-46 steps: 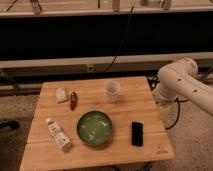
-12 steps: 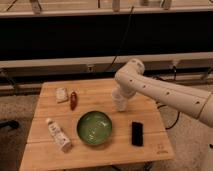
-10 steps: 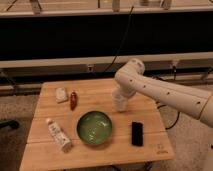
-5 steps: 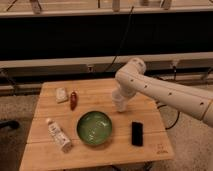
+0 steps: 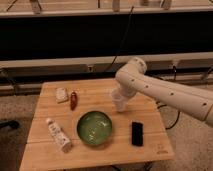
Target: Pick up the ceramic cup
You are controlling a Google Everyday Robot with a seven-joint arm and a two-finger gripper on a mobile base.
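White rounded arm (image 5: 165,92), gripper (image 5: 119,102) at cup

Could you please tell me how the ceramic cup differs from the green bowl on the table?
The ceramic cup is white and narrow; the green bowl is green and far wider. The cup stands behind the bowl, to its right, partly hidden by the gripper lowered onto it; the bowl sits untouched near the front. Both rest upright on the wooden table.

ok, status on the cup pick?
Hand down at the ceramic cup, mid-table, right of centre. Cup mostly hidden behind the arm. Green bowl close by, front-left; phone front-right.
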